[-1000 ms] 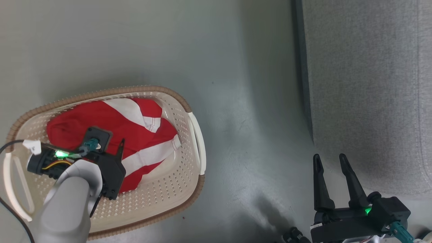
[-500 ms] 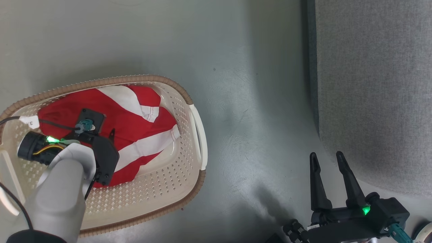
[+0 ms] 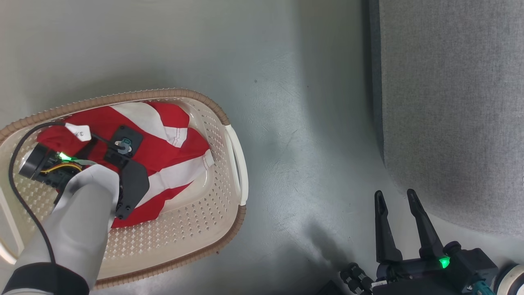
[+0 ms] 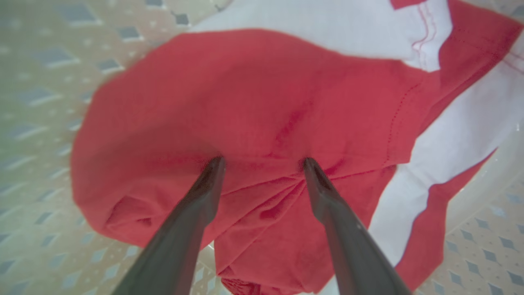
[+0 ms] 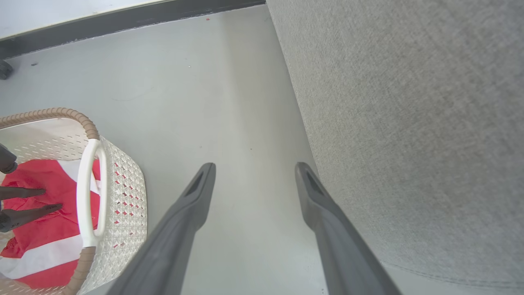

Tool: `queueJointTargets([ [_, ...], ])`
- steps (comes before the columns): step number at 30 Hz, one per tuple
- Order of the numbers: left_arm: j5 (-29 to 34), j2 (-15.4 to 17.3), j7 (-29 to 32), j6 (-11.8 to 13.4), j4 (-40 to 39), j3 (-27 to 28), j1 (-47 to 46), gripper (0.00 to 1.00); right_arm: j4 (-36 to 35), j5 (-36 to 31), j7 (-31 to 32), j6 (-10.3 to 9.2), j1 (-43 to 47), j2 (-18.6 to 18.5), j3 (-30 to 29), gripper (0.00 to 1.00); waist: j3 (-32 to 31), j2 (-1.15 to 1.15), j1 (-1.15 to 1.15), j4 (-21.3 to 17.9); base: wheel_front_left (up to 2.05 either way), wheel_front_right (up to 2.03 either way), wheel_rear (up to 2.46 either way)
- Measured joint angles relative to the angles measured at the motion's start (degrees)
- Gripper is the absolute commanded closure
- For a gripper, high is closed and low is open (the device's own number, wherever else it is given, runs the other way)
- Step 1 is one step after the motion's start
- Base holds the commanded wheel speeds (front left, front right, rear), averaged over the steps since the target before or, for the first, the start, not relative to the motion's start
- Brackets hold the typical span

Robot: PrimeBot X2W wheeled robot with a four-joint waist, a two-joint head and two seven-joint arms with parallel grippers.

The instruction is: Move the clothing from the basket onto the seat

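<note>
L gripper (image 4: 263, 160) down in basket (image 3: 196, 221), lower left of head view. Fingers spread, tips pressed into red-and-white clothing (image 3: 163, 153), cloth puckered btwn them, not clamped. Clothing lies bunched on basket bottom. R gripper (image 3: 394, 192) lower right, fingers apart, holding nothing, over grey floor (image 3: 286, 123) just beside sofa seat (image 3: 450, 102).

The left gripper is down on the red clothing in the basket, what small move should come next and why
Probably close the left gripper: its fingers stand open with tips pressed into the clothing, a red fold bunched between them, so closing should pinch it before lifting out of the basket.
</note>
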Motion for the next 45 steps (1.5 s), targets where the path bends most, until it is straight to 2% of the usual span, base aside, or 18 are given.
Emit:
queueJointTargets([
  [7, 1.63, -0.23, 1.19, 2.9, 1.81, -1.65, -1.58, 0.0, -1.96, -0.6, 0.0, -0.18, 1.81, 0.04, 0.02, 0.0, 0.23, 0.0, 0.0, -0.17, 0.0, 0.0, 0.0],
  [15, 6.34, -0.04, 2.88, 3.07, 3.91, -6.04, -3.98, 0.0, -3.8, -1.18, 0.0, -0.24, 2.5, 0.11, 0.4, 0.0, 0.72, 0.0, 0.0, -0.19, 0.0, 0.0, 0.0],
  [27, 6.91, -0.98, 4.3, -2.48, 6.27, -7.33, -4.2, 0.0, -5.73, -1.19, 0.0, -0.73, 2.8, 0.13, 0.68, 0.0, 1.06, 0.0, 0.0, 0.07, 0.0, 0.0, 0.0],
  [34, 6.86, -0.99, 5.26, -2.98, 6.6, -7.35, -4.14, 0.0, -6.28, -1.7, 0.0, -0.74, 2.82, 0.13, 0.6, 0.0, 1.18, 0.0, 0.0, 0.51, 0.0, 0.0, 0.0],
  [36, 6.81, -1.0, 5.69, -3.14, 6.7, -7.37, -4.15, 1.0, -6.41, -1.86, 0.0, -0.74, 2.82, 0.13, 0.59, 0.0, 1.26, 0.0, 0.0, 0.66, 0.0, 0.0, 0.0],
  [45, 5.33, -1.15, 5.94, -3.55, 7.15, -6.87, -4.19, 1.0, -6.86, -2.18, 0.0, -0.73, 2.61, 0.13, 0.41, 0.0, 1.44, 0.0, 0.0, 1.33, 0.0, 0.0, 0.0],
])
